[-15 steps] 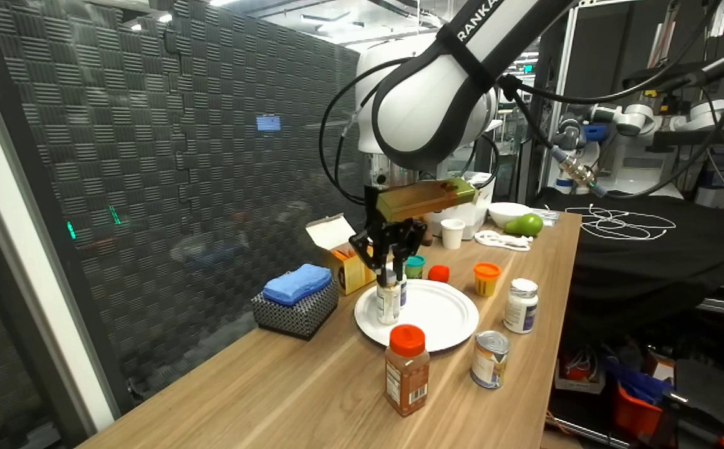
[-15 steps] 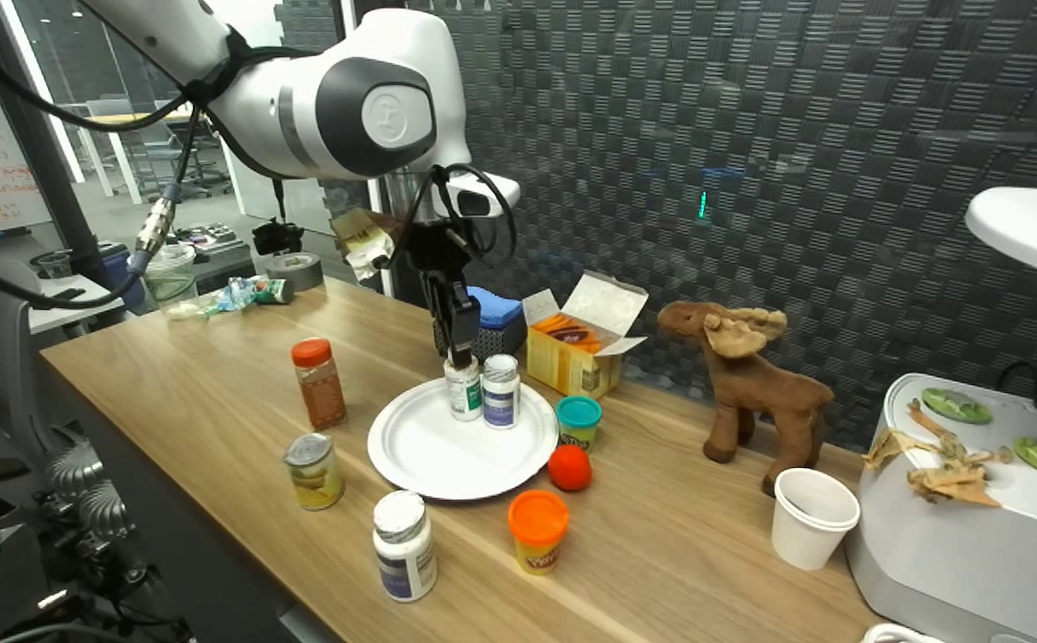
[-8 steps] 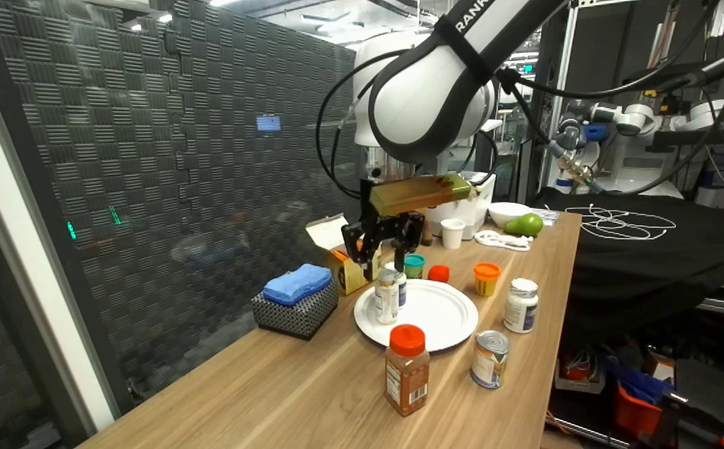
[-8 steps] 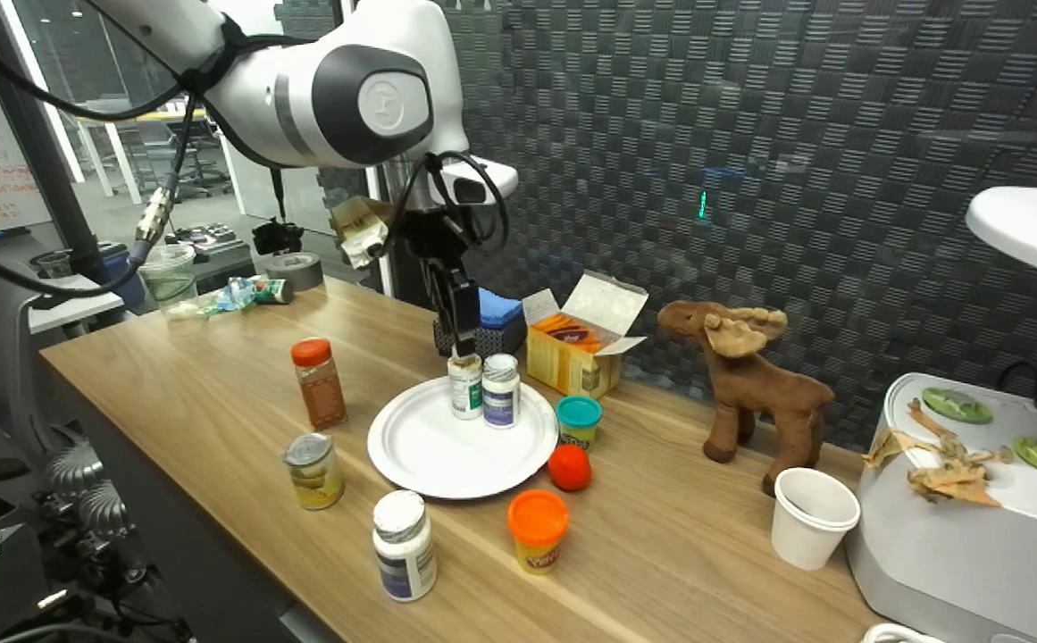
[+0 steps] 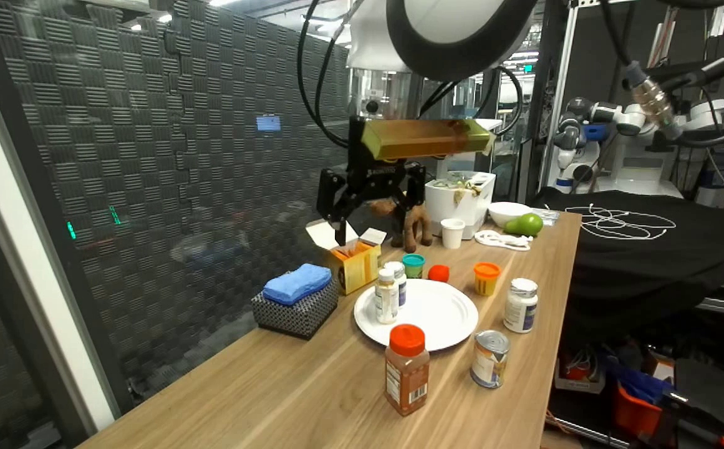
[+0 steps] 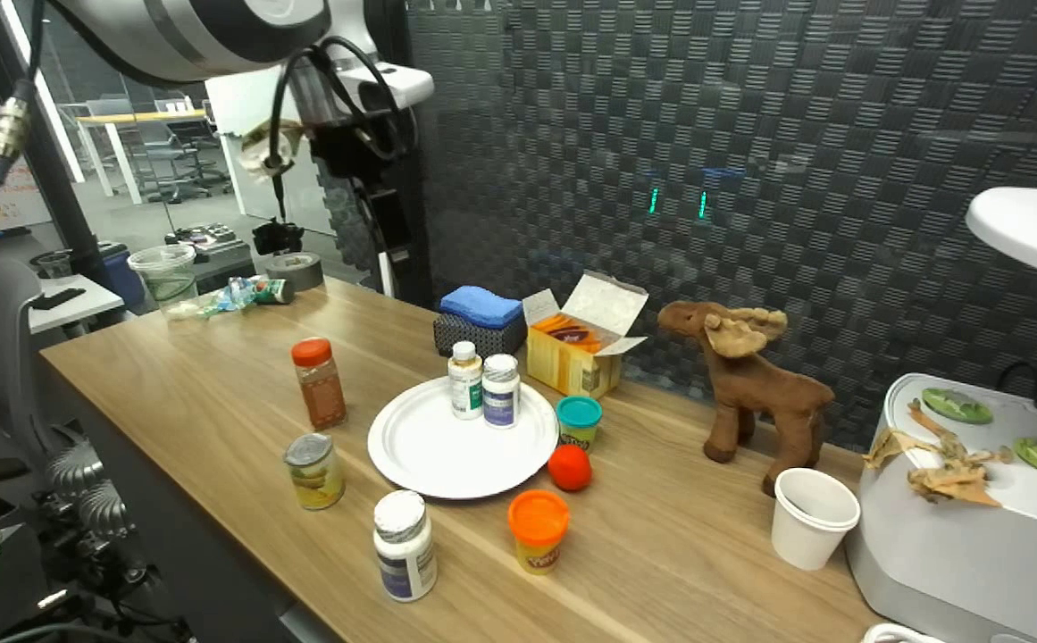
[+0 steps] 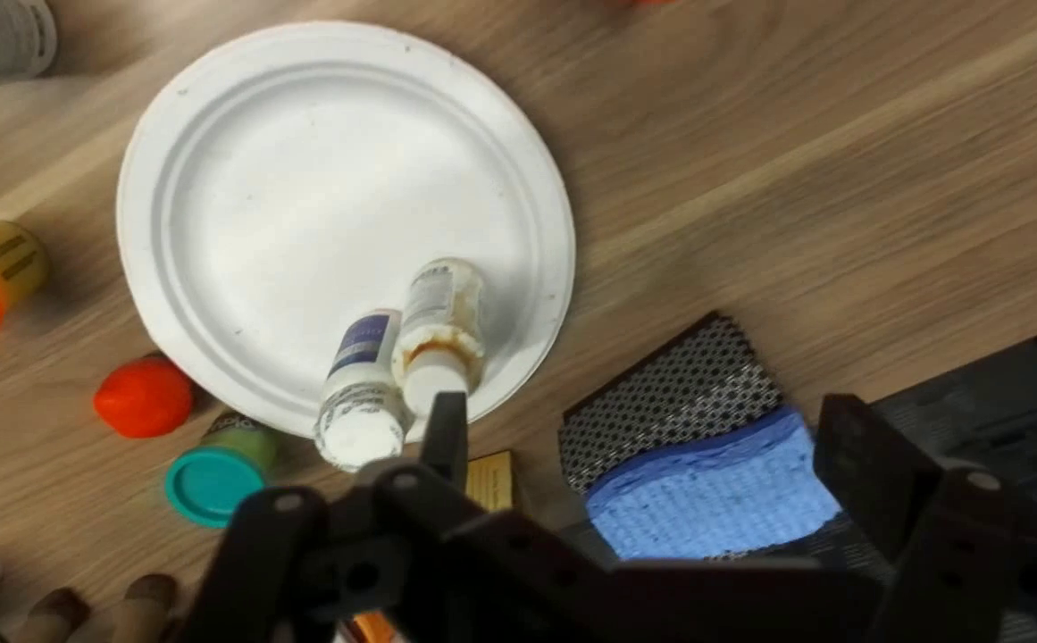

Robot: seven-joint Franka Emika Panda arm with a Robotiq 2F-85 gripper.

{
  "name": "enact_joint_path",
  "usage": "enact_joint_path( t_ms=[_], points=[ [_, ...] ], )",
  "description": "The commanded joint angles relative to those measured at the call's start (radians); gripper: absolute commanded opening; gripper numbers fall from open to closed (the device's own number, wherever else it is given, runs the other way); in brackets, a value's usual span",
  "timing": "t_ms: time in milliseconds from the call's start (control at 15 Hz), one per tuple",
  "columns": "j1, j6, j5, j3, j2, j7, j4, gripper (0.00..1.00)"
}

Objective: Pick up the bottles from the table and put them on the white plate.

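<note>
1. In an exterior view, the gripper (image 5: 369,232) stands raised, its jaws spread wide, well above and apart from the slim bottle (image 5: 386,302).
2. The slim bottle stands upright on the white plate (image 5: 439,315), its cap fully exposed. The red-capped bottle (image 5: 407,374) stands upright on the counter (image 5: 262,386), near the white plate.
3. Change: one second earlier, the jaws stood low, at the cap of the slim bottle, with a narrow gap. The gripper is now higher and the gap wide; the slim bottle has kept its place on the white plate.
4. In an exterior view, the broader bottle (image 6: 501,397) stands upright on the white plate, just beside the slim bottle. The third white bottle (image 6: 405,549) stands upright on the counter, outside the white plate. The gripper appears side-on; its opening cannot be told here.
5. Change: the gripper, previously at the slim bottle, is now up and clear of it. The broader bottle, the third white bottle and the red-capped bottle have not moved.
6. In the wrist view, the jaws are well apart. A patterned box (image 7: 674,397) and a blue cloth (image 7: 715,496) show in the gap. One jaw overlaps the slim bottle's cap in this view only; both exterior views show them apart.
</note>
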Motion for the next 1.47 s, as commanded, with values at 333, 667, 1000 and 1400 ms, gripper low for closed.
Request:
enact_joint_path(
  t_ms=[333, 667, 1000, 1400],
  points=[
    [0.008, 0.03, 0.026, 0.12, -0.077, 0.003, -0.179, 1.0],
    [0.006, 0.06, 0.009, 0.121, -0.04, 0.002, -0.213, 1.0],
    [0.007, 0.082, 0.018, 0.115, -0.005, -0.011, -0.215, 1.0],
    [0.011, 0.077, 0.016, 0.109, 0.019, -0.014, -0.21, 0.58]
  ],
)
